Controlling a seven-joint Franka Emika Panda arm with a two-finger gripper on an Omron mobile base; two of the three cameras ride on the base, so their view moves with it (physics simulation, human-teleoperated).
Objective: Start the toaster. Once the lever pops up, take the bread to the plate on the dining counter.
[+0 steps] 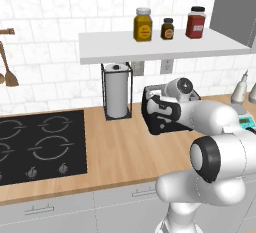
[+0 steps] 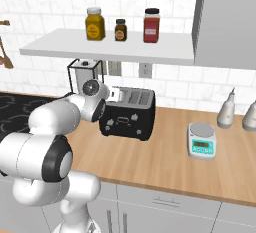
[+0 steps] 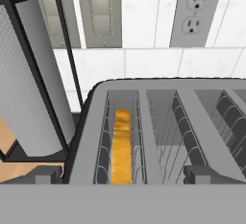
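Observation:
The black toaster (image 2: 131, 117) stands on the wood worktop against the tiled wall; my arm hides part of the toaster (image 1: 159, 123) in the left base view. In the hand view I look down on the toaster's (image 3: 163, 98) slotted top from just above. The bread (image 3: 121, 147), golden tan, sits deep in the leftmost slot. My gripper (image 3: 125, 176) hovers over the toaster's left end, open, its fingertips (image 3: 48, 175) wide apart with nothing between them. The plate and the dining counter are out of view.
A paper towel roll in a black wire holder (image 1: 116, 91) stands close left of the toaster. A black hob (image 1: 40, 144) lies further left. A shelf (image 2: 110, 47) with three jars hangs above. A kitchen scale (image 2: 202, 141) and bottles (image 2: 226, 109) stand to the right.

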